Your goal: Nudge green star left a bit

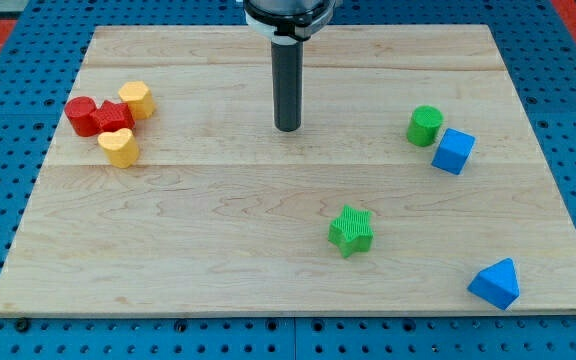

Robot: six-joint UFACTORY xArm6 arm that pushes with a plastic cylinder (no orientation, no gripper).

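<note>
The green star (pixel 350 230) lies on the wooden board (pixel 218 220), right of centre and toward the view's bottom. My tip (pixel 287 128) is the lower end of a dark rod coming down from the view's top centre. It stands above and to the left of the star, well apart from it and touching no block.
A green cylinder (pixel 424 125) and a blue cube (pixel 453 151) sit at the right. A blue triangular block (pixel 495 283) is at the bottom right. Two red blocks (pixel 96 116) and two yellow blocks (pixel 119 146) cluster at the left. Blue pegboard surrounds the board.
</note>
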